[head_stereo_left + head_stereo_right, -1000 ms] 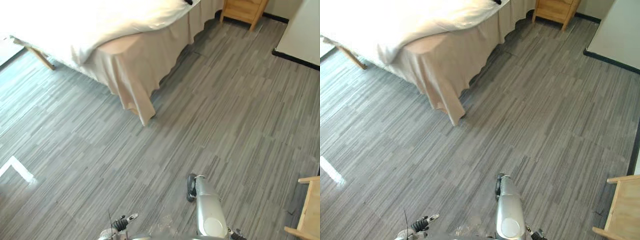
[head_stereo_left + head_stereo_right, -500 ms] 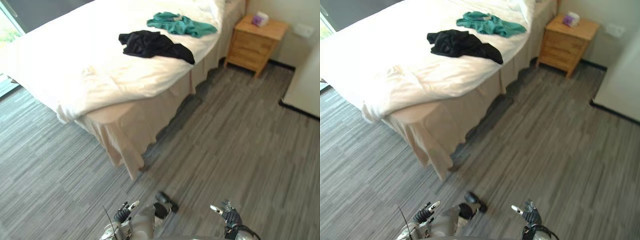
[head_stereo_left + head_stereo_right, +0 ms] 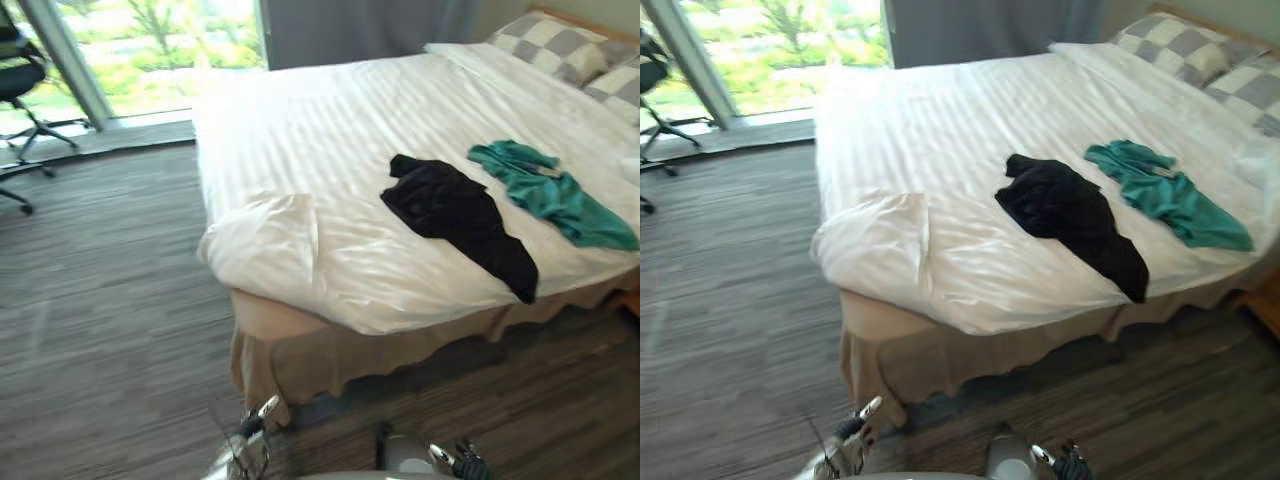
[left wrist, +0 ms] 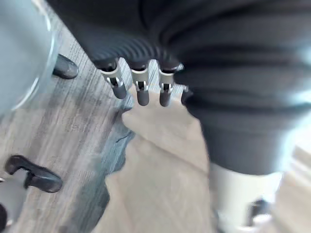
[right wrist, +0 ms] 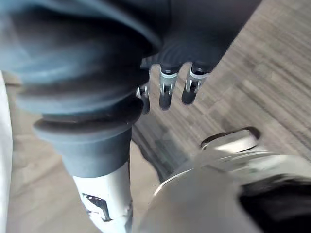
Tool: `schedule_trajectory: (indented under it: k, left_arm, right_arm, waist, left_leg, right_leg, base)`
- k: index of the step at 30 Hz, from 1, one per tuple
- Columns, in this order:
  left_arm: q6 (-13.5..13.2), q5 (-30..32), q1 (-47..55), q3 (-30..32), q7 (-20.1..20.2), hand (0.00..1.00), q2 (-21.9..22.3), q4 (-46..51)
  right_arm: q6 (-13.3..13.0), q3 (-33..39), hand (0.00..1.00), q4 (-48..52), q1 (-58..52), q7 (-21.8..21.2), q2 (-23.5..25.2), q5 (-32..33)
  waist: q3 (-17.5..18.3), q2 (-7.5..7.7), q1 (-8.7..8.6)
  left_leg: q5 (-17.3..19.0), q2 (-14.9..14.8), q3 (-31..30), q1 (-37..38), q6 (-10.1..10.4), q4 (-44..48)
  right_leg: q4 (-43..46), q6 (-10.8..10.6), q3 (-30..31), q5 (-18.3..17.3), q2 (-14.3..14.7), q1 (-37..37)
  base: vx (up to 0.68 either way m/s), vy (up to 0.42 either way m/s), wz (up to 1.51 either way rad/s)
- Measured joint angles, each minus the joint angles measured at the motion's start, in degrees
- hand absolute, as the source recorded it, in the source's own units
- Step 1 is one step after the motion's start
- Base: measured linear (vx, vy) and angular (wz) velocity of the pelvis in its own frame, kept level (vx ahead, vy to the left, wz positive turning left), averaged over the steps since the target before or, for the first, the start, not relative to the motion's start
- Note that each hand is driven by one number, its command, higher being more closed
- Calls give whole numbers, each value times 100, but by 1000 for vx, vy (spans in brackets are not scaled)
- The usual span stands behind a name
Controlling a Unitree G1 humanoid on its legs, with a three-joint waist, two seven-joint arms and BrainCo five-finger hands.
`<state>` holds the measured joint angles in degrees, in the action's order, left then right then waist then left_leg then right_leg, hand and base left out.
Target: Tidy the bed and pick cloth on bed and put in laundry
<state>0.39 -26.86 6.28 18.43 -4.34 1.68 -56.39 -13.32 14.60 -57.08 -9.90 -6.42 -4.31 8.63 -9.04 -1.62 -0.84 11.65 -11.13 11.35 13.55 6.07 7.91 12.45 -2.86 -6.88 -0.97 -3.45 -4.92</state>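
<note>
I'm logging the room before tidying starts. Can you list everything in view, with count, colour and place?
bed: one, white duvet, fills the middle; near corner of the duvet is folded back
bed skirt: one, beige, hangs below the duvet on the near side
black cloth: one, black, crumpled on the duvet near the bed's near edge
teal cloth: one, teal, on the duvet beside the black cloth, toward the pillows
pillows: two, grey and white checks, at the head of the bed
office chairs: two, black, by the window
window: one, greenery outside, beyond the bed
curtain: one, grey, beside the window
floor: grey planks, around the bed
left hand: open, holds nothing
right hand: open, holds nothing
</note>
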Motion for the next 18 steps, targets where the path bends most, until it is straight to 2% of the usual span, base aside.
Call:
schedule_trajectory:
  k: [2, 5, 6, 8, 10, 11, 13, 14, 16, 17, 18]
  left_arm:
    - [-182, 1, 72, 207, -109, 0, 63, -24]
    - [-550, 1, 173, 244, -258, 0, 11, -1]
    - [-695, 4, 184, 223, -343, 0, -6, 7]
    - [-932, 4, 222, 162, -418, 0, -6, 160]
    - [-1239, 89, 152, 67, -743, 0, -46, 748]
    - [-1286, 171, 98, 67, -862, 0, -87, 917]
    - [-1429, 754, -81, 79, -1369, 0, -415, 1540]
    - [-1448, 915, -132, 81, -1479, 0, -525, 1682]
    - [-1468, 1497, -420, 213, -1825, 0, -1006, 2060]
    - [-1462, 1643, -553, 367, -1873, 0, -1232, 2096]
    - [-1458, 1669, -756, 807, -1805, 0, -1818, 2097]
  right_arm:
    - [14, -39, 0, -55, 11, -14, -22, 31]
    - [75, -295, 0, -80, -37, -4, -9, 32]
    - [131, -358, 0, -154, -60, 5, -59, 31]
    - [241, -371, 0, -233, -42, 9, -91, 27]
    - [317, -358, 0, -254, 4, -2, -190, 2]
    - [353, -335, 0, -280, 42, -1, -204, 0]
    - [534, -191, 0, -336, 44, -4, -244, 110]
    - [566, -149, 0, -334, 35, -3, -252, 169]
    - [615, -97, 0, -313, 43, -9, -343, 374]
    - [616, -90, 0, -278, 39, -14, -357, 418]
    - [616, -78, 0, -224, 19, -17, -373, 431]
  waist:
    - [3, -5, 39]
    - [8, 115, 73]
    - [31, 173, 184]
    - [99, 175, 180]
    - [130, 76, 168]
    - [96, 39, 165]
    - [58, -42, 151]
    - [50, -64, 141]
    - [57, -139, 74]
    - [48, -135, 44]
    - [37, -146, -5]
  left_leg:
    - [-26, -79, 5, -76, 31, 189]
    - [-128, -112, 53, -717, 75, 1348]
    - [-224, -79, 174, -795, 23, 1412]
    - [-270, 17, 311, -701, 15, 904]
    - [-328, 117, 314, -518, 117, 20]
    - [-351, 117, 311, -486, 154, -94]
    - [-390, 132, 313, -363, 174, -223]
    - [-390, 131, 313, -328, 174, -232]
    - [-384, 129, 330, -260, 177, -399]
    - [-381, 129, 363, -272, 177, -429]
    - [-363, 120, 444, -271, 158, -456]
  right_leg:
    - [-251, -3, -121, -56, 19, 219]
    - [-790, -60, -308, 32, -170, 559]
    - [-1015, -122, -347, 144, -255, 652]
    - [-1342, -129, -401, 447, -289, 676]
    - [-1843, -67, -545, 913, -161, 737]
    - [-1833, -39, -567, 959, -153, 719]
    - [-1844, -22, -598, 986, -153, 838]
    - [-1853, -22, -601, 986, -152, 876]
    - [-1856, -20, -598, 998, -138, 867]
    - [-1856, -16, -589, 1008, -141, 844]
    - [-1857, -16, -549, 1008, -117, 776]
  base:
    - [31, -83, 42]
    - [-31, 0, 41]
    - [-30, 15, 28]
    - [10, 28, 32]
    - [45, 28, 36]
    - [-10, 17, 21]
    - [-102, 27, 8]
    - [-121, 16, 1]
    - [-92, -2, 2]
    - [-123, -17, -15]
    - [-140, -38, -39]
